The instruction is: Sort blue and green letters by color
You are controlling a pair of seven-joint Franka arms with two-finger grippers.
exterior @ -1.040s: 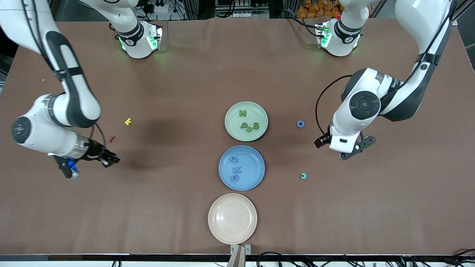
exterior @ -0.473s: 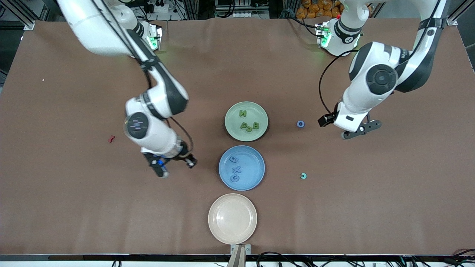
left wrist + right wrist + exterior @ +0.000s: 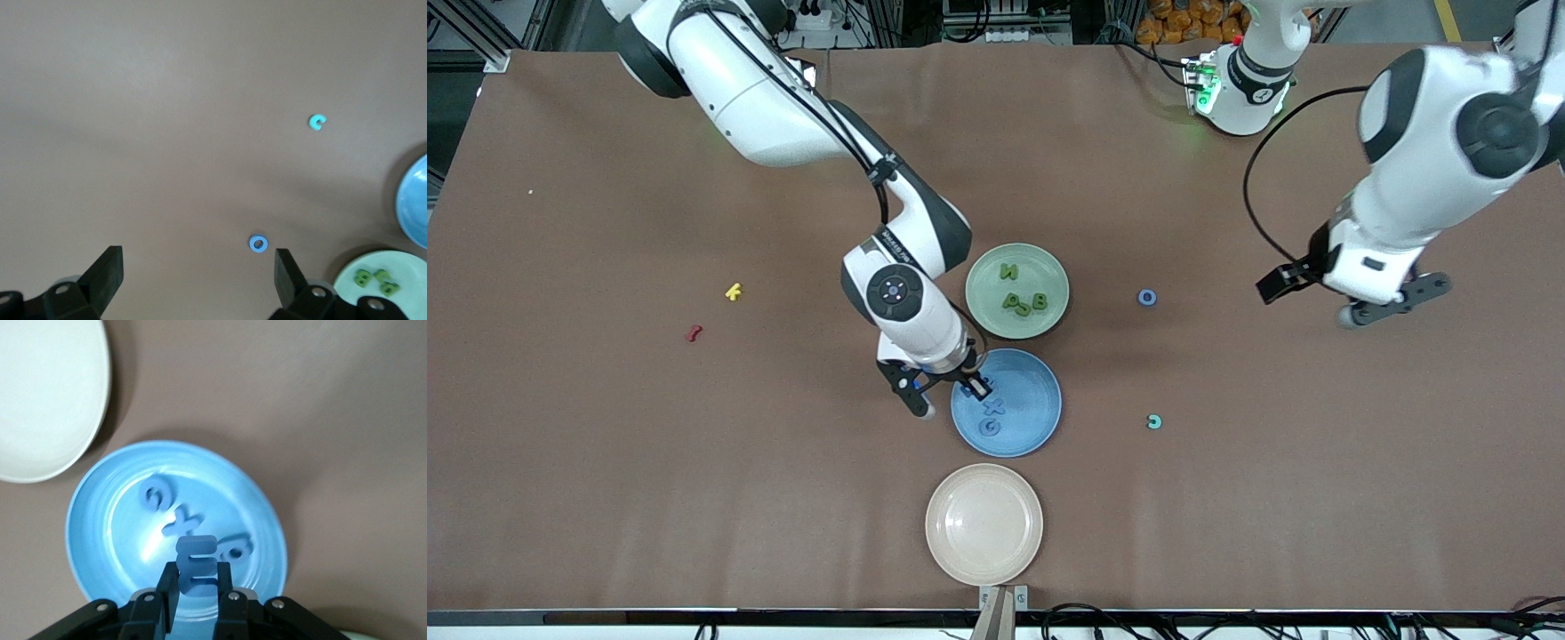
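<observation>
right gripper point(image 3: 197, 587) clamped on blue letter E point(image 3: 196, 564), over blue plate point(image 3: 1040, 418) rim at its 10 o'clock, blue letters point(image 3: 175, 513) in that plate, green letters point(image 3: 1021, 298) in green plate point(image 3: 987, 267), left gripper point(image 3: 198, 280) spread wide, empty, above bare table near blue O point(image 3: 258, 243)

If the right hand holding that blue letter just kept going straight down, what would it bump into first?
Probably the blue plate: the right hand, shut on a blue letter E, hangs over its rim, beside the blue letters already in it. The height above the plate is unclear.
</observation>
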